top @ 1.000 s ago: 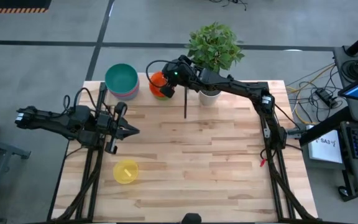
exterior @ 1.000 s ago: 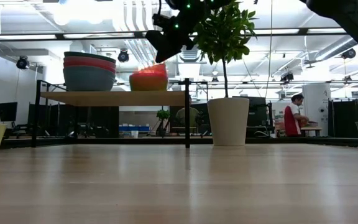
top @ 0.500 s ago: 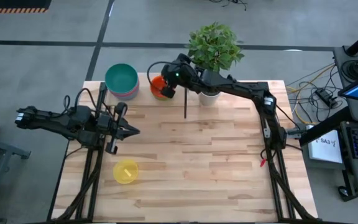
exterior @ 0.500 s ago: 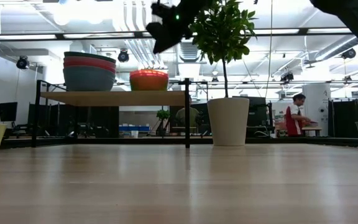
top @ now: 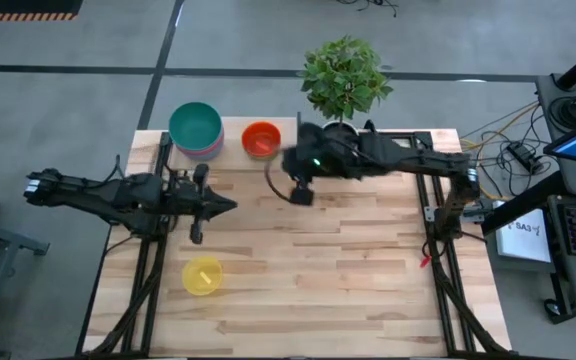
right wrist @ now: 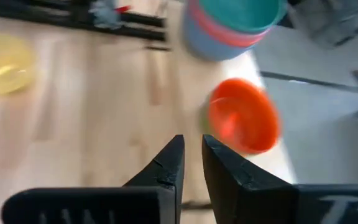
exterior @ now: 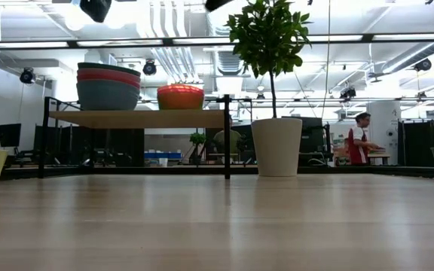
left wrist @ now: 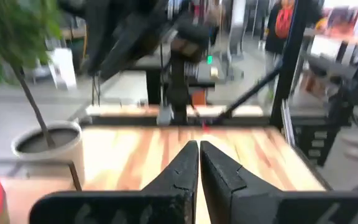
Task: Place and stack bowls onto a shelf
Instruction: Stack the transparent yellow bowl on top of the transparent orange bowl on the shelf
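The shelf (top: 233, 125) stands at the table's far left. On it sit a stack of bowls with a teal one on top (top: 196, 128) (exterior: 108, 86) and an orange bowl (top: 261, 138) (exterior: 181, 97) beside it, level on its base. A yellow bowl (top: 203, 275) (right wrist: 5, 62) rests on the table near the front left. My right gripper (top: 298, 192) (right wrist: 191, 149) hovers over the table on the near side of the orange bowl (right wrist: 241, 115), its fingers a narrow gap apart and empty. My left gripper (top: 230, 205) (left wrist: 199, 152) is shut and empty, level above the table's left half.
A leafy plant (top: 344, 72) in a white pot (exterior: 277, 147) stands at the far edge, right of the shelf. The shelf's black upright leg (exterior: 227, 135) is between the pot and the bowls. Bare wood lies across the table's middle and right (top: 368, 260).
My right gripper has let go of the orange bowl, which was tilted and now sits level on the shelf. The gripper has then drawn back up and away, toward the table's near and right side.
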{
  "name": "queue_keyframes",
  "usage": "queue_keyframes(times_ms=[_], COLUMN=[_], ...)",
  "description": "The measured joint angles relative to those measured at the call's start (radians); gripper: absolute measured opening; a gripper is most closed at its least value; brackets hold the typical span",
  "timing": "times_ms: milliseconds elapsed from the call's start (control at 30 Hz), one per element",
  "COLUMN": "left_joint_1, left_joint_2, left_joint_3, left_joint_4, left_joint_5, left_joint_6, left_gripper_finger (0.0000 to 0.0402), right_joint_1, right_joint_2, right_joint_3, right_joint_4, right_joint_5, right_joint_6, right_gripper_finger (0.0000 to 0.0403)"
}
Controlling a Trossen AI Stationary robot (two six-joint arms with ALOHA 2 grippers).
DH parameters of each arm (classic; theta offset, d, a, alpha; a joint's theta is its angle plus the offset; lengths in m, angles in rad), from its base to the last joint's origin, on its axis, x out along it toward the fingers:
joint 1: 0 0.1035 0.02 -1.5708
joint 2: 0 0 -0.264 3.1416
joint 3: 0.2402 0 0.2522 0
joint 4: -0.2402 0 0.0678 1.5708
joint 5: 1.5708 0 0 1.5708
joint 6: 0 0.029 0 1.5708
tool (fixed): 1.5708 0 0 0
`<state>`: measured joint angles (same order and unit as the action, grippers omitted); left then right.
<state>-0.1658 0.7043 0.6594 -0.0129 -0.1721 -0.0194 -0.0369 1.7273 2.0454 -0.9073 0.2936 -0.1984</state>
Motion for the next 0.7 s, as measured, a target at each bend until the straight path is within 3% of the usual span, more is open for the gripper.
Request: queue_keyframes(times_ms=[267, 467, 600, 700], left_joint_1=[-0.016, -0.030, -0.034, -0.035], left_joint_2=[0.226, 0.437, 0.580, 0.661], left_joint_3=[0.167, 0.367, 0.471, 0.497], left_joint_4=[-0.272, -0.697, -0.972, -1.067], left_joint_5=[-0.001, 0.012, 0.137, 0.251], left_joint_6=[-0.141, -0.281, -0.320, -0.315], left_gripper_finger=[0.0000, 0.0000, 0.0000, 0.0008], right_joint_1=[0.200, 0.344, 0.417, 0.451], right_joint_2=[-0.246, -0.413, -0.504, -0.565], right_joint_3=[-0.347, -0.621, -0.819, -0.965], right_joint_4=[0.036, 0.170, 0.277, 0.419], right_joint_5=[-0.009, -0.006, -0.005, -0.006], right_joint_6=[0.190, 0.318, 0.380, 0.403], right_gripper_finger=[0.0034, 0.0033, 0.0034, 0.0034])
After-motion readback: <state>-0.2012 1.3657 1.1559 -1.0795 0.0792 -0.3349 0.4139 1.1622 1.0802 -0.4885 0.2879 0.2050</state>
